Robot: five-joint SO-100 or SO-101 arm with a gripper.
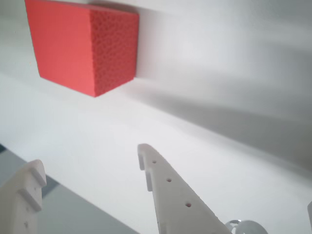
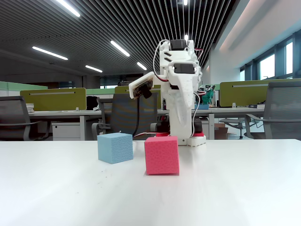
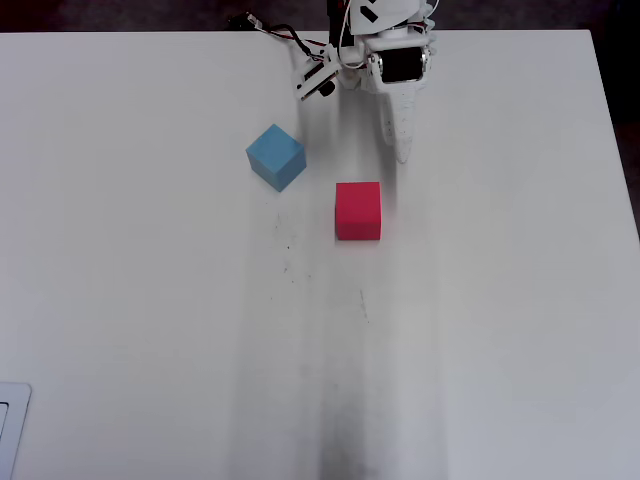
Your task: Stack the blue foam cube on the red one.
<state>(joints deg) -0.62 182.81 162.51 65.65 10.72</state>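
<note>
The red foam cube [image 1: 83, 46] sits on the white table, at the upper left of the wrist view. It also shows in the fixed view [image 2: 162, 155] and the overhead view [image 3: 358, 210]. The blue foam cube [image 2: 115, 147] stands apart from it, to its left and slightly farther back, as the overhead view [image 3: 276, 157] shows; it is out of the wrist view. My gripper [image 1: 90, 161] is open and empty, its white fingers [image 1: 168, 187] spread. It hangs pointing down near the arm's base [image 3: 403, 148], behind and right of the red cube [image 2: 182, 132].
The white table [image 3: 150, 350] stretches wide in front of the cubes, with faint dark scuffs [image 3: 290, 245] near the middle. The arm's base and wires [image 3: 300, 45] sit at the far edge. Office chairs and desks [image 2: 51, 101] stand behind the table.
</note>
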